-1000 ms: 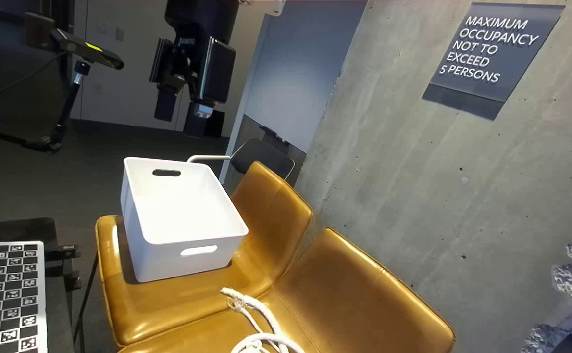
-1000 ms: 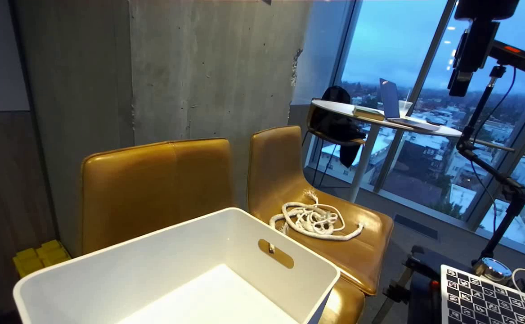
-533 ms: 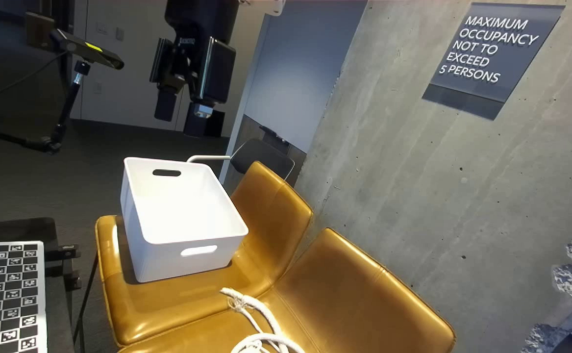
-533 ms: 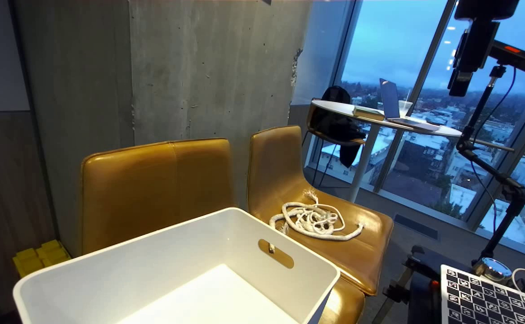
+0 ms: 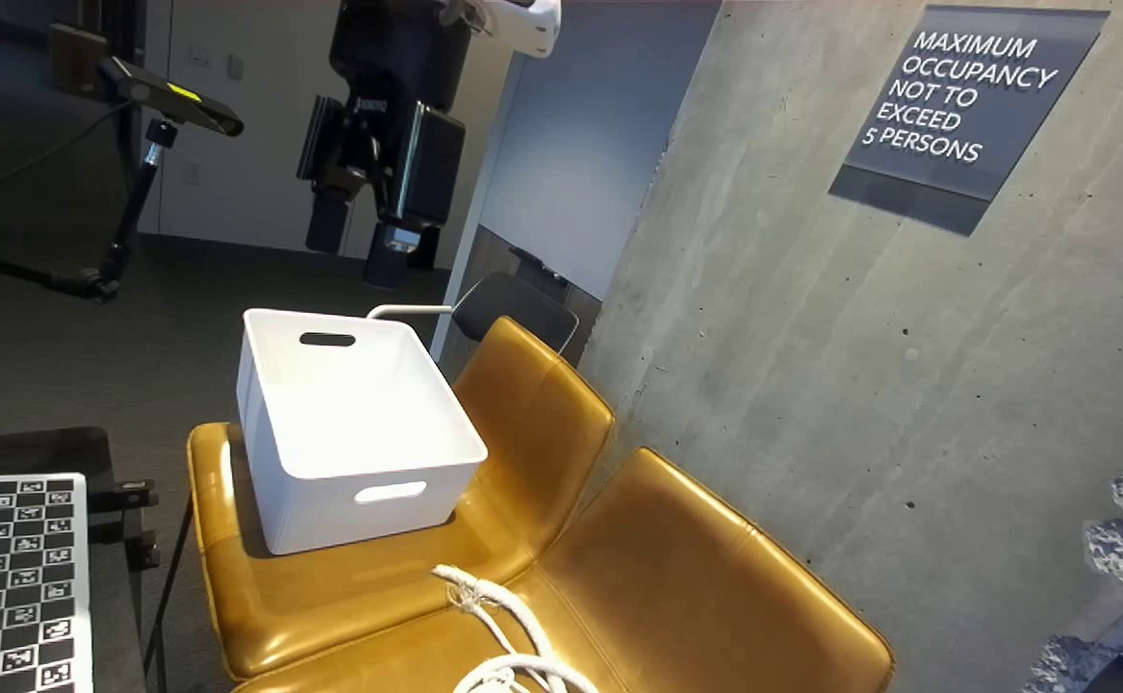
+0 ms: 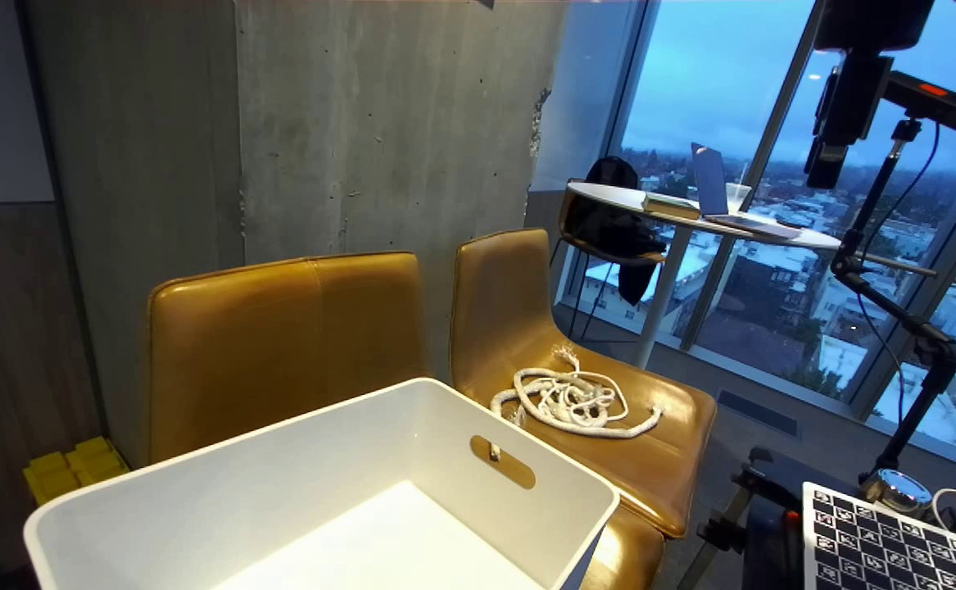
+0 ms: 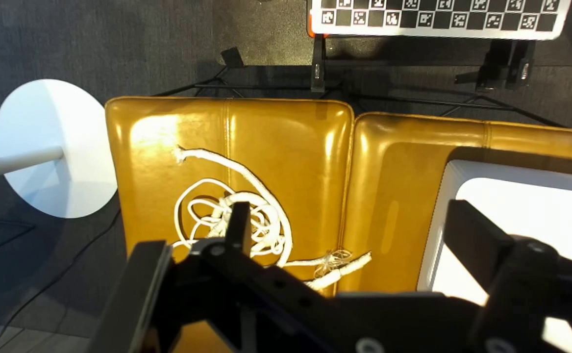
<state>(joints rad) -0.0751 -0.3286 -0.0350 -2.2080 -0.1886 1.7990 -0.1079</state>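
My gripper (image 5: pixel 357 248) hangs in the air high above the chairs, pointing down, its fingers wide apart with nothing between them. A tangled white rope (image 7: pixel 288 230) with frayed ends lies on the seat of a tan leather chair (image 6: pixel 494 303). In the wrist view one finger (image 7: pixel 236 220) overlaps the rope coil and the opposite finger (image 7: pixel 477 240) overlaps a white bin (image 7: pixel 535 179); both things are far below. That bin (image 5: pixel 330 515), with handle slots, stands on the neighbouring tan chair (image 5: pixel 272 616) and looks empty inside. Part of the rope (image 5: pixel 520 608) is cut off by the frame's bottom edge.
A checkered marker board (image 5: pixel 12 577) lies beside the chairs. A camera on a jointed stand (image 6: pixel 940 102) rises near the gripper. Behind the chairs is a concrete wall (image 5: pixel 859 337). A round table (image 6: pixel 609 194) carries a laptop (image 6: pixel 709 180) by the windows.
Over the last half second my gripper has come down a little and shifted slightly left in an exterior view. It stays open. The rope, bin and chairs have not moved.
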